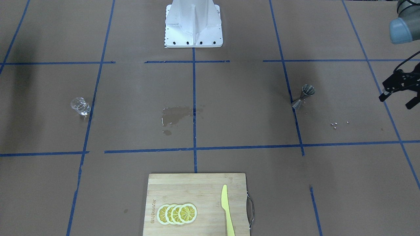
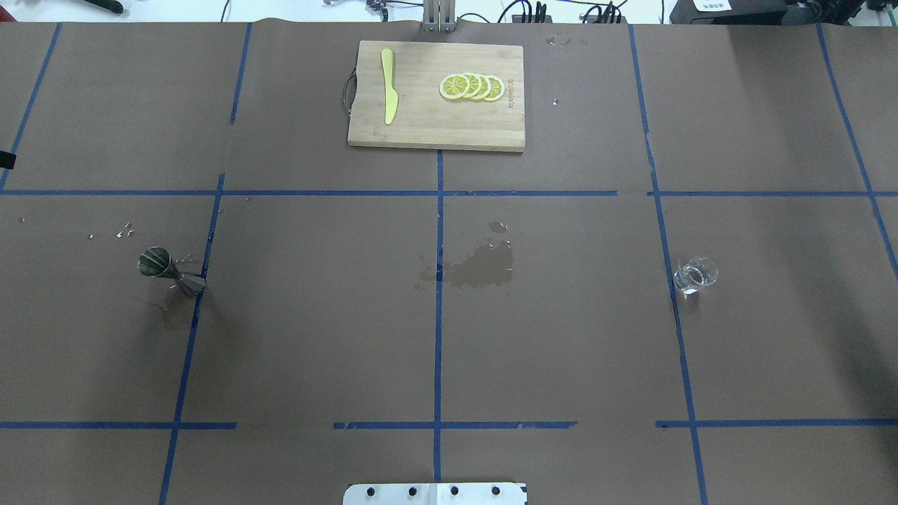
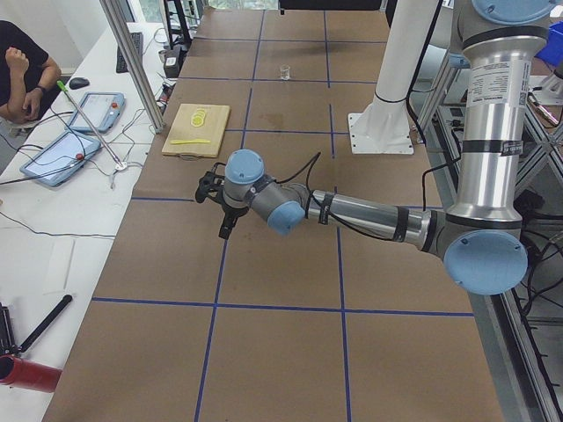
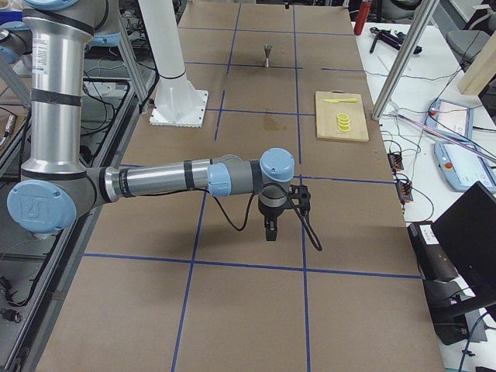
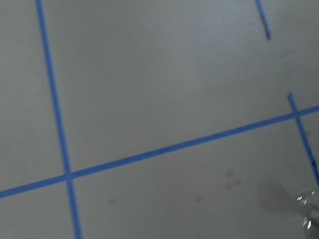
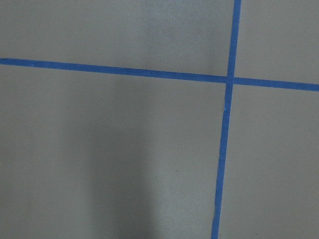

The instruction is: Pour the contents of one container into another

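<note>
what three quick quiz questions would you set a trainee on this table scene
1. True or false: the glass cup stands on the cutting board.
2. What lies between the cup and the jigger? A: a wet stain. B: a spoon. C: a bowl.
3. Fill in: the knife beside the lemon slices is ____ in colour.
Key: 1 false; 2 A; 3 yellow.

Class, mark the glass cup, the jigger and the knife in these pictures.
Glass cup [image 2: 695,275]: overhead view, middle of its clear body.
Jigger [image 2: 173,273]: overhead view, its narrow waist.
Knife [image 2: 389,90]: overhead view, middle of its length.
</note>
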You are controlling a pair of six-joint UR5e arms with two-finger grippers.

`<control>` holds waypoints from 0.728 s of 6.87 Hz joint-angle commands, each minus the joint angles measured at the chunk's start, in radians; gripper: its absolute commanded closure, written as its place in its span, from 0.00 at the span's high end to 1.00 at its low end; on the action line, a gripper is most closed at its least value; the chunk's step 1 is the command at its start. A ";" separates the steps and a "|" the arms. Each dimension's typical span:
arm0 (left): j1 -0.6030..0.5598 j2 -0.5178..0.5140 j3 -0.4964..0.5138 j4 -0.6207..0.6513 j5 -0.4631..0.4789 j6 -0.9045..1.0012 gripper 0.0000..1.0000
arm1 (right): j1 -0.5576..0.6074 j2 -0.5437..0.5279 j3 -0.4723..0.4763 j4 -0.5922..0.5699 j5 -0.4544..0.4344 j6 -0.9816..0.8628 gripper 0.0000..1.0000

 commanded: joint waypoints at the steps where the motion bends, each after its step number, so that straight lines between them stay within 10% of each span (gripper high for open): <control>1: 0.208 0.060 -0.125 -0.170 0.373 -0.228 1.00 | -0.008 0.001 -0.003 0.022 -0.004 0.000 1.00; 4: 0.368 0.144 -0.219 -0.322 0.628 -0.343 0.97 | -0.008 0.001 -0.003 0.022 -0.004 0.000 1.00; 5: 0.521 0.179 -0.219 -0.357 0.898 -0.410 0.98 | -0.008 0.001 -0.003 0.022 -0.004 0.000 1.00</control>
